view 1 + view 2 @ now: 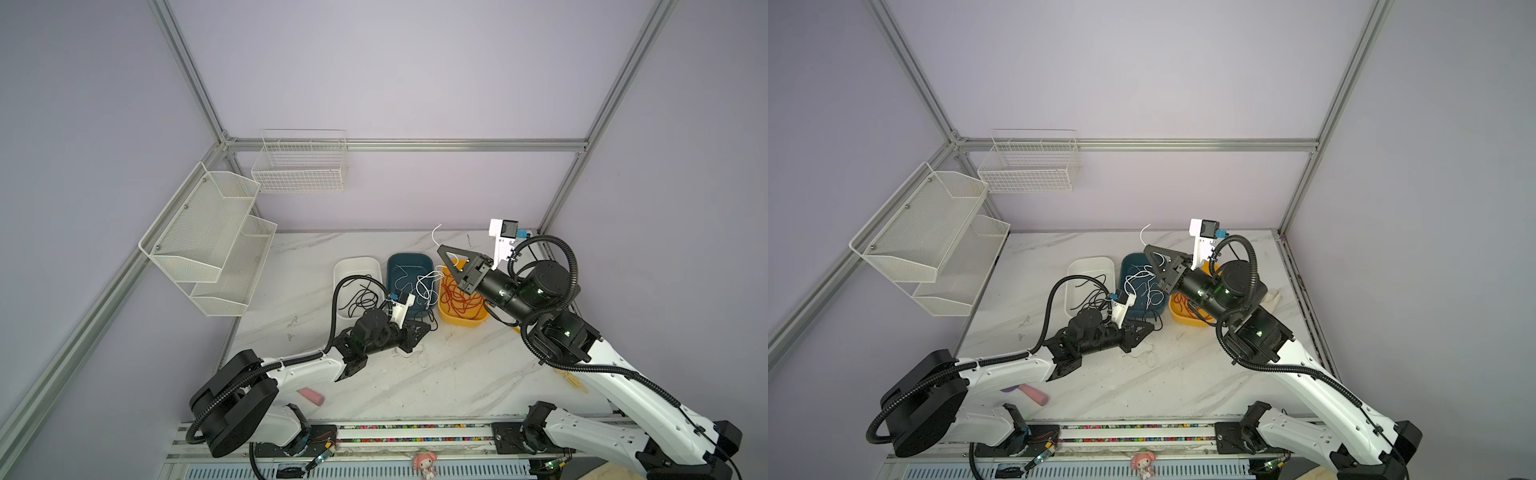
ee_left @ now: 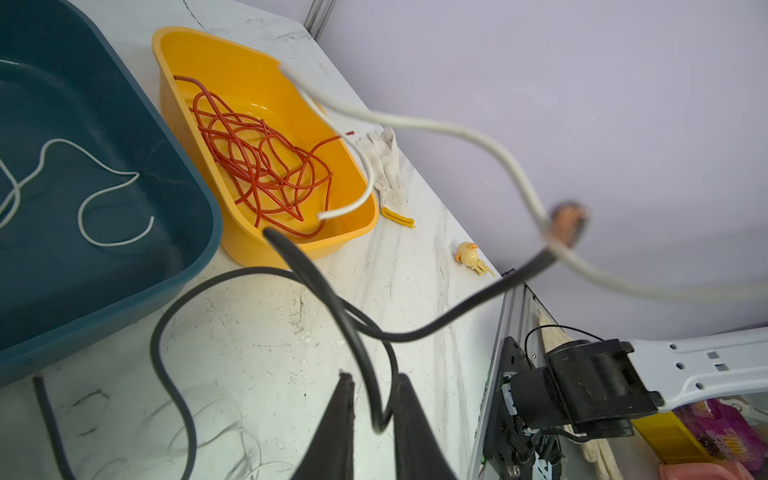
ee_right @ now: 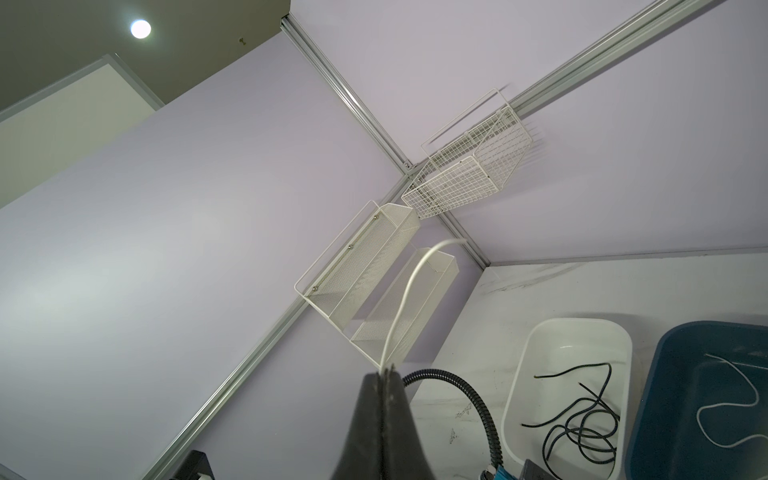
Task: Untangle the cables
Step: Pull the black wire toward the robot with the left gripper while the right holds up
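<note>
Three bins stand in a row at mid-bench (image 1: 415, 374): white bin (image 1: 356, 260) left, blue bin (image 1: 409, 256) middle, yellow bin (image 1: 461, 321) right. Each holds one colour of cable, so the sort reads as by colour.

- black cables (image 3: 582, 419) in the white bin: perhaps two or three, coiled, not separable by eye
- white cables (image 2: 108, 199) in the blue bin: at least two
- red-orange cables (image 2: 266, 166) in the yellow bin: one dense heap, uncountable

Two arms are at work. High over the blue and yellow bins, the right end effector (image 3: 384, 374) has its jaws pressed together on one white cable (image 3: 405, 299). A short free end sticks out past the tips. The rest hangs in loops toward the bins. Judgement: it is held high to draw that strand out of the knot.

Raised above the bench, just near of the blue bin, the left end effector (image 2: 374, 376) stands narrow with one black cable (image 2: 249, 270) running between the jaws. I cannot tell whether the pads bite. Judgement: it anchors the black strand while the white one is pulled clear — the two cross in mid-air in the left wrist view, blurred there.

One short black piece (image 2: 45, 415) lies loose on the bench. One glove (image 2: 386, 166) and one yellow toy (image 2: 469, 253) lie right of the yellow bin — neither belongs to the task.
</note>
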Robot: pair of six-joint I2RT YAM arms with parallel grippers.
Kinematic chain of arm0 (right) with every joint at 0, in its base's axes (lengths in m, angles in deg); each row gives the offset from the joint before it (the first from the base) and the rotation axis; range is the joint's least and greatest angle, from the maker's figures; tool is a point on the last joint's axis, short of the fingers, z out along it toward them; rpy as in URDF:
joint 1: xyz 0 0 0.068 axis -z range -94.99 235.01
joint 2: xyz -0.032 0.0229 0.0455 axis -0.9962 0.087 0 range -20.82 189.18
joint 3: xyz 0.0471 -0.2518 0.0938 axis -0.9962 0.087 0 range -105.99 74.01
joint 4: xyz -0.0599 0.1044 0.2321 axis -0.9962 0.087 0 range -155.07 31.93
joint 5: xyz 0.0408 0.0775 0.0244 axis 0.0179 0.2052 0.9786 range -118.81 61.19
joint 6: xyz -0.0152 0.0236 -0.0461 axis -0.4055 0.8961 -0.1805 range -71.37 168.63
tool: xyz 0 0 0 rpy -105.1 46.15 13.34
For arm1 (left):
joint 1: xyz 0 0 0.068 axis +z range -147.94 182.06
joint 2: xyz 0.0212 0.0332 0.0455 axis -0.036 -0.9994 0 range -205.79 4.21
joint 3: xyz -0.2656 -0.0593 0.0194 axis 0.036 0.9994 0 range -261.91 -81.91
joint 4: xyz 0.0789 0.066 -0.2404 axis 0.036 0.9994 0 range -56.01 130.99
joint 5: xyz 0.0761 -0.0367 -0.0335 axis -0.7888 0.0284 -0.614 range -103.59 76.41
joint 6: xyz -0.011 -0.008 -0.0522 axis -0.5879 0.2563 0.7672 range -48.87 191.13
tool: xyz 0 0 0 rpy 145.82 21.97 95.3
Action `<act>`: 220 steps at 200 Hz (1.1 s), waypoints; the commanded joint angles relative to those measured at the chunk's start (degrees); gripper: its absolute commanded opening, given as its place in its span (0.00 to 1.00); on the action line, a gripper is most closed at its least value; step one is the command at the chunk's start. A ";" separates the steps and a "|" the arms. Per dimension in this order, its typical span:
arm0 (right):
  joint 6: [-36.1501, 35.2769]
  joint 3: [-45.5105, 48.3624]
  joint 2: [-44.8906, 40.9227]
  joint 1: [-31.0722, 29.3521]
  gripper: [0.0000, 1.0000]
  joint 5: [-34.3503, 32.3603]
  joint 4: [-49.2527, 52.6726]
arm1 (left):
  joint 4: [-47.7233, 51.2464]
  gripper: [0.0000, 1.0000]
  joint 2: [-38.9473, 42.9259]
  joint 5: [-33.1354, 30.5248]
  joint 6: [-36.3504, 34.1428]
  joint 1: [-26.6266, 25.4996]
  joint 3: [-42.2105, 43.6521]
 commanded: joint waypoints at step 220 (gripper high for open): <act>7.15 9.92 3.29 -0.47 0.00 -13.78 -15.72 | 7.91 0.00 7.21 11.56 0.55 -3.62 -1.58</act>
